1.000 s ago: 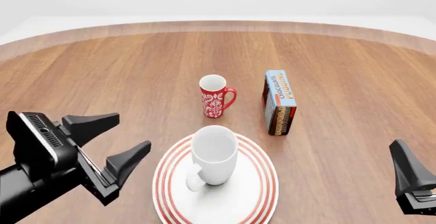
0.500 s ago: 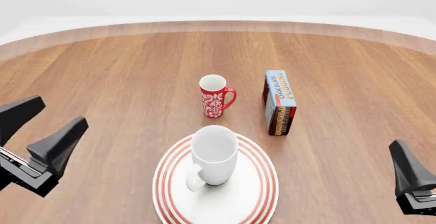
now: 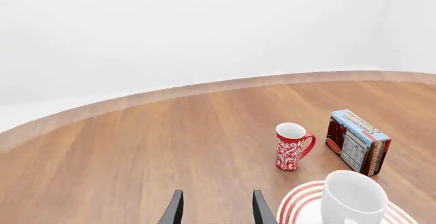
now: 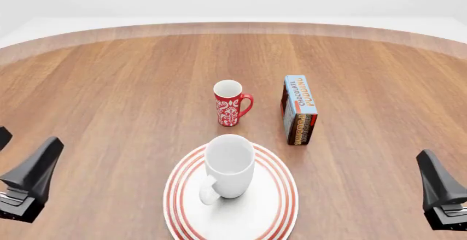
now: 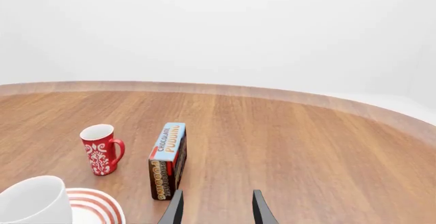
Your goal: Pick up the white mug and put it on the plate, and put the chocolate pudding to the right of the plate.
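Observation:
The white mug [image 4: 229, 166] stands upright on the red-ringed plate [image 4: 281, 202] near the table's front edge, handle toward the front left. The chocolate pudding [image 4: 298, 109] stands on edge behind the plate's right edge. My left gripper [image 4: 18, 155] is open and empty at the far left, well clear of the plate; its view shows the mug [image 3: 350, 198] and the pudding [image 3: 358, 142]. My right gripper [image 5: 216, 211] is open and empty, with the pudding [image 5: 168, 160] ahead to one side. Only one of its fingers [image 4: 438, 188] shows in the front view.
A slimmer red mug with white pattern [image 4: 231, 104] stands behind the plate, left of the pudding, handle toward it. The round wooden table's far edge [image 4: 233, 27] curves across the back.
My left gripper has drawn back to the left and toward the front edge, away from the plate, still open. The mug, plate, pudding and right gripper have not moved.

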